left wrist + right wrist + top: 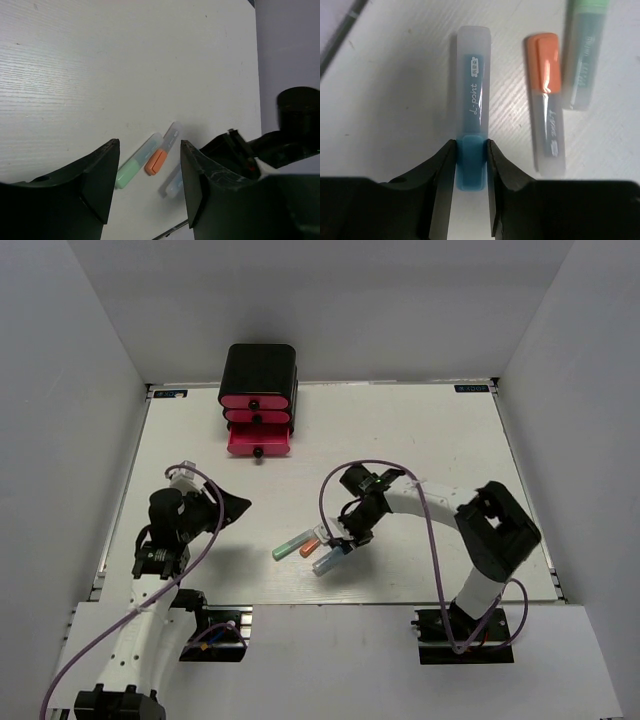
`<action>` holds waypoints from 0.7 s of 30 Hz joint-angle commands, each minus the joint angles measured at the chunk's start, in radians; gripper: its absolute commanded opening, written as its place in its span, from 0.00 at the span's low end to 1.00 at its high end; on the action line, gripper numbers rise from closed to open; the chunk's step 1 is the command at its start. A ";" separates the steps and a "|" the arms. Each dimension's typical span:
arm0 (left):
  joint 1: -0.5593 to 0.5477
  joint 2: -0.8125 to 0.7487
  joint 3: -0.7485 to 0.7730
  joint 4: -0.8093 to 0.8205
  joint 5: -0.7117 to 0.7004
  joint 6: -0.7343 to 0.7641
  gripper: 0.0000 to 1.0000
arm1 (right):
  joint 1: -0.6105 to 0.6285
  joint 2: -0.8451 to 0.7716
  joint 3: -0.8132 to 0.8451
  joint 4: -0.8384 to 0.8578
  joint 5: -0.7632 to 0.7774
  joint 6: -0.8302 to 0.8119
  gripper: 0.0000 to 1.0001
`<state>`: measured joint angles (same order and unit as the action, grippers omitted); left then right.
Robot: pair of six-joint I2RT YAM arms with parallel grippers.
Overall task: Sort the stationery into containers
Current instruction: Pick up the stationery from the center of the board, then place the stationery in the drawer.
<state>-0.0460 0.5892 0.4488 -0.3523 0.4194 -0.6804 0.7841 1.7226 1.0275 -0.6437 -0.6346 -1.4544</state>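
My left arm [150, 585] is bent up from the near-left corner of the desk [430, 430], and the left tool [236, 507] is held off the surface, jaws part open. My right arm [495, 540] folds over from the near-right corner toward the middle of the near edge. There the right tool [345, 540] pinches the blue capsule [473, 100] by its cap end.

Three capsules [308, 549] lie side by side before the drawers [258, 416].

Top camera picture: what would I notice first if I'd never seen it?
The glossy black drawer box at the table's far edge, its pink-red bottom drawer sticking out. Then the right tool pinching a blue-capped capsule near the front, with an orange-capped capsule and a green-capped capsule lying beside it.
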 commanded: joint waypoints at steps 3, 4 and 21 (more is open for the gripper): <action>-0.006 0.064 0.014 0.088 0.079 0.071 0.62 | -0.039 -0.190 0.130 0.014 -0.051 0.239 0.00; -0.006 0.076 0.014 0.108 0.079 0.071 0.62 | -0.046 -0.193 0.173 0.038 -0.047 0.318 0.00; -0.006 0.040 0.025 0.039 0.093 0.104 0.59 | -0.037 0.409 0.914 0.481 0.200 0.743 0.00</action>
<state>-0.0483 0.6662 0.4488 -0.2813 0.5053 -0.5888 0.7330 2.0987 1.8645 -0.2684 -0.4717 -0.7914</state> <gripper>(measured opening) 0.597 0.331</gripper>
